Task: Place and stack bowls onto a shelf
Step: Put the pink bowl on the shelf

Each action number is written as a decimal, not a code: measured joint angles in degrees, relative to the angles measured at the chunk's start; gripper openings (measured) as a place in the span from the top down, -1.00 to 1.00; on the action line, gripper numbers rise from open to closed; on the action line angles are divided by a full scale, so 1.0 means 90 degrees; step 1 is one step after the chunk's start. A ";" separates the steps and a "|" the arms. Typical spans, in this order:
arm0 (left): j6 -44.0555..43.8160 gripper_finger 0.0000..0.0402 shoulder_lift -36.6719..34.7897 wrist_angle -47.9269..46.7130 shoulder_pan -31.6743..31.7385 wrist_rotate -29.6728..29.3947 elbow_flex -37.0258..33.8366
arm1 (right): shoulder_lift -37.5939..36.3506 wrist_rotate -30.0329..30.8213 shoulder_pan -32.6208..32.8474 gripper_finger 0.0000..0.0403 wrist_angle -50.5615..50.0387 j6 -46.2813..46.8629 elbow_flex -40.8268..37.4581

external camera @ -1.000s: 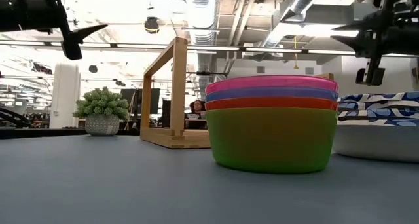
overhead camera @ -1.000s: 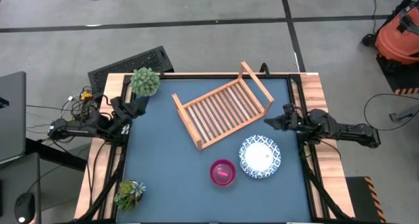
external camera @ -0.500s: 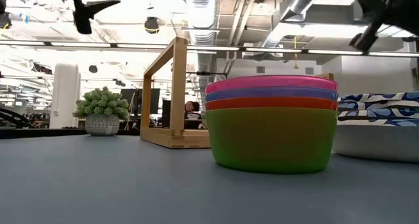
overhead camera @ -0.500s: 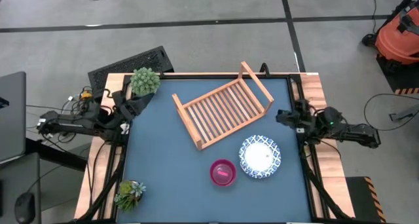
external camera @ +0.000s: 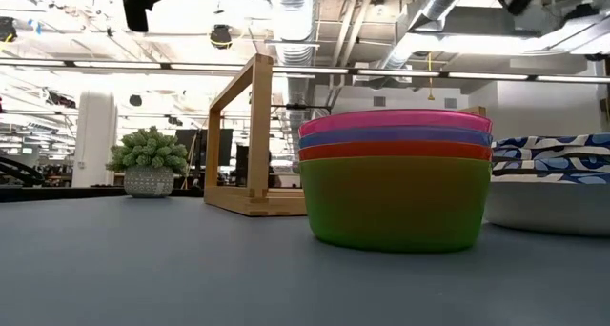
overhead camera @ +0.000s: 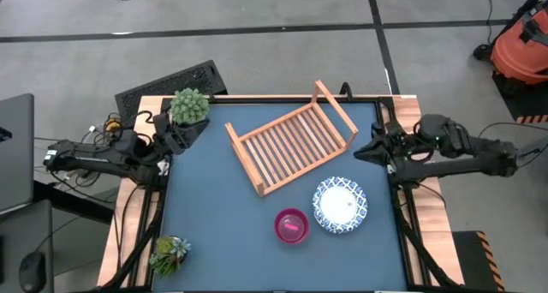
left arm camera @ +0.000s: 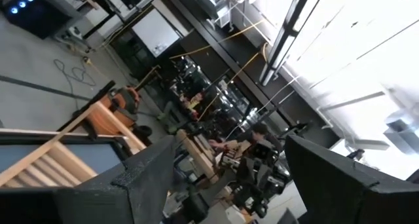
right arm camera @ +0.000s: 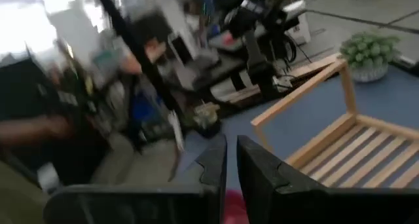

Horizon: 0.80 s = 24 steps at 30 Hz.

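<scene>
From the low view both grippers are almost cut off at the top edge, so only dark scraps of arm show above the table [external camera: 143, 259]. The bowl stack [external camera: 396, 178] there reads pink, purple, red and green from the top down, but from overhead only the pink bowl [overhead camera: 291, 225] shows, the rest hidden under it. The white bowl [overhead camera: 339, 204] sits just beside it, and whether a second white one lies beneath is hard to say; the low view hints at two patterned rims. The shelf [overhead camera: 291, 139] lies tilted across the far middle of the table, empty of bowls.

The right gripper [right arm camera: 230, 160] hangs over the right table edge, near the shelf's end rail, its fingers [right arm camera: 262, 175] nearly closed with a thin gap and nothing between them. The left gripper [overhead camera: 190, 130] is at the far left corner just beside the plant [overhead camera: 189, 105], fingers [left arm camera: 147, 178] spread wide and empty.

Against a second ago, both arms have risen, the left moving a little away from its base and the right drawing back slightly, the right fingers have narrowed slightly, and the bowls and shelf lie as they did
</scene>
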 joint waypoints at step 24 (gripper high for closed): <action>0.0224 -0.37 -0.0257 -0.1429 0.0000 0.0991 0.0125 | 0.5688 0.1374 0.1468 0.07 -0.0940 0.0245 0.1771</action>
